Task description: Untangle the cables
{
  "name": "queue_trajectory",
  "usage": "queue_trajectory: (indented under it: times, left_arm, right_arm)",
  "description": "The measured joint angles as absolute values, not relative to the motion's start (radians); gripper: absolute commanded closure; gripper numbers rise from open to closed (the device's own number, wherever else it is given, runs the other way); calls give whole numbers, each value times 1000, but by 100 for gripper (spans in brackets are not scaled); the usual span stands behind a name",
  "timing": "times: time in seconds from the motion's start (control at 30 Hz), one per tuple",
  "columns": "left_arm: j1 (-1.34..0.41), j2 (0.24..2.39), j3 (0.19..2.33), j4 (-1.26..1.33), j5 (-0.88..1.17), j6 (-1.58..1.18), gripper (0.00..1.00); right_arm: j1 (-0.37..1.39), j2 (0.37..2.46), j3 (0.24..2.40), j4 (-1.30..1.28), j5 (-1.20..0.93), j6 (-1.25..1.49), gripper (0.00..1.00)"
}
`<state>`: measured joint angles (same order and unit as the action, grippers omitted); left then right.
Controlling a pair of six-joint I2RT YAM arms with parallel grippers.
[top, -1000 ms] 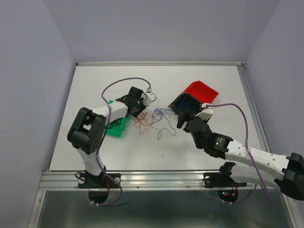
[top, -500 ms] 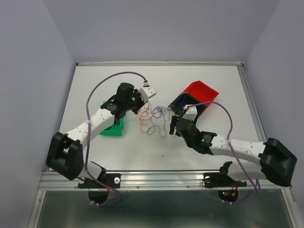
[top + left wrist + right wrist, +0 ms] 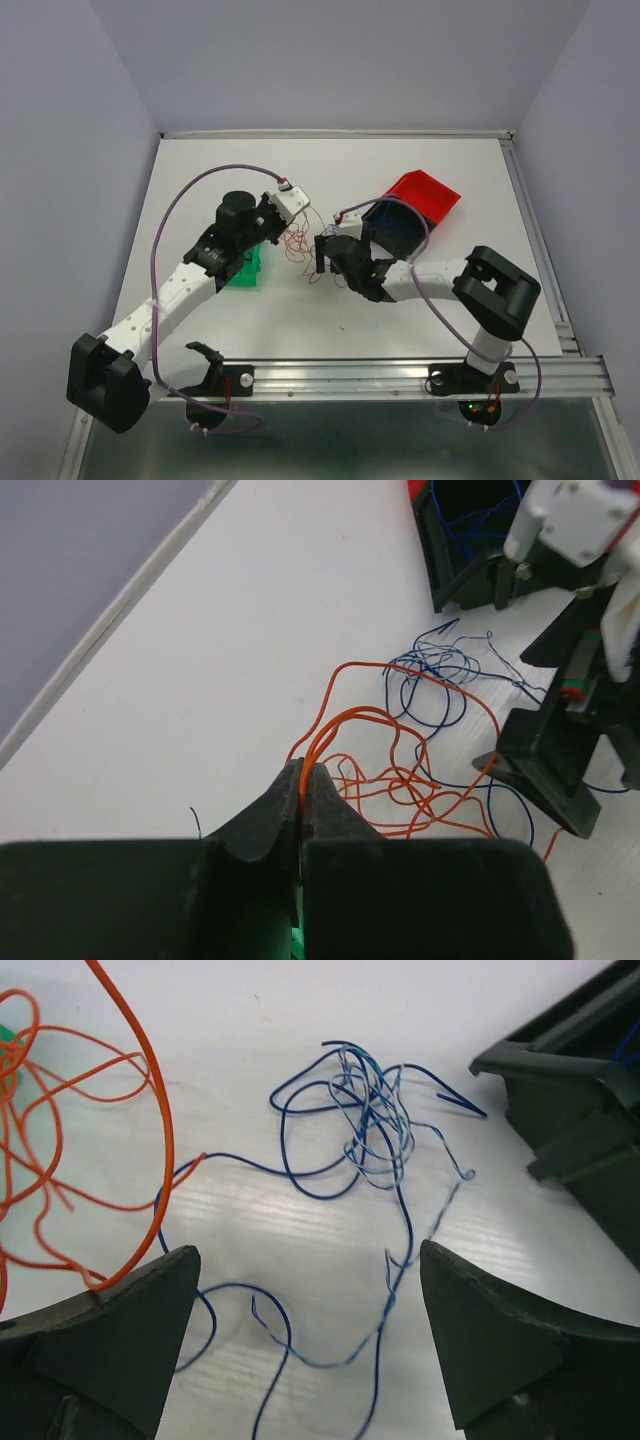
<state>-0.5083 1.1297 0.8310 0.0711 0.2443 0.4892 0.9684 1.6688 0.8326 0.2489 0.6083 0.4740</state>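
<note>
Right arm swung inward, left rose since second ago; right gripper (image 3: 305,1305) hovers over tangle on table (image 3: 420,300), jaws spread, empty; left gripper (image 3: 302,778) clenched on red cable (image 3: 352,716). Advice: draw red away slowly while right pins blue cable (image 3: 372,1125). Left wrist view shows pinch; overhead cannot. Right wrist view shows blue knot bunched, one strand reaching red loop.

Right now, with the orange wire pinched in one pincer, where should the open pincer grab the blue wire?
Probably the dense blue clump, taken from straight above. It lies flat on the table, so only a downward approach gets a finger on each side. The right pincer hangs open just short of it, and that clump sits clear of the orange wire loops.
</note>
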Motion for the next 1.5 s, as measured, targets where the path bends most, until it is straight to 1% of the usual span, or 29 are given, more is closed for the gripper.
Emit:
queue_trajectory:
  times: [0.03,0.1,0.2,0.3,0.4,0.43,0.47,0.5,0.53,0.7,0.87,1.03,1.13,1.33,1.43,1.5]
  left_arm:
    - [-508,1107,814,80,236,489,100]
    - [-508,1060,789,101,218,484,100]
    - [-508,1003,764,149,168,470,100]
    - [-506,972,755,192,114,454,100]
    - [-491,951,745,230,69,434,100]
    - [-487,950,745,236,60,429,100]
    - [-482,949,745,246,52,424,100]
    - [-477,949,745,252,45,419,100]
    - [-473,949,745,256,38,413,100]
    - [-464,950,745,265,24,404,100]
    - [-453,1004,813,238,-2,400,100]
    - [-443,1105,1009,173,-37,402,100]
    - [-432,1175,1178,127,-64,412,100]
    - [-424,1242,1478,17,-110,429,100]
    - [-424,1264,1622,2,-199,441,100]
    - [-424,1265,1671,10,-253,449,100]
  right_arm:
    - [968,1716,870,250,614,469,19]
    - [968,1790,927,244,626,467,25]
    - [968,1849,972,236,635,464,25]
    - [961,1865,986,224,644,467,25]
    - [950,1866,987,222,643,469,50]
    - [948,1867,988,218,644,473,68]
    - [944,1867,989,216,641,469,77]
    - [941,1869,989,214,638,472,94]
    - [937,1869,989,213,635,473,100]
    - [933,1861,984,202,637,481,99]
    - [933,1703,888,168,633,496,100]
    - [933,1462,798,128,613,509,99]
    - [934,1383,789,84,551,508,99]
    - [974,1339,754,-8,466,499,99]
    - [994,1335,750,-68,449,497,99]
    - [1011,1335,750,-107,450,501,100]
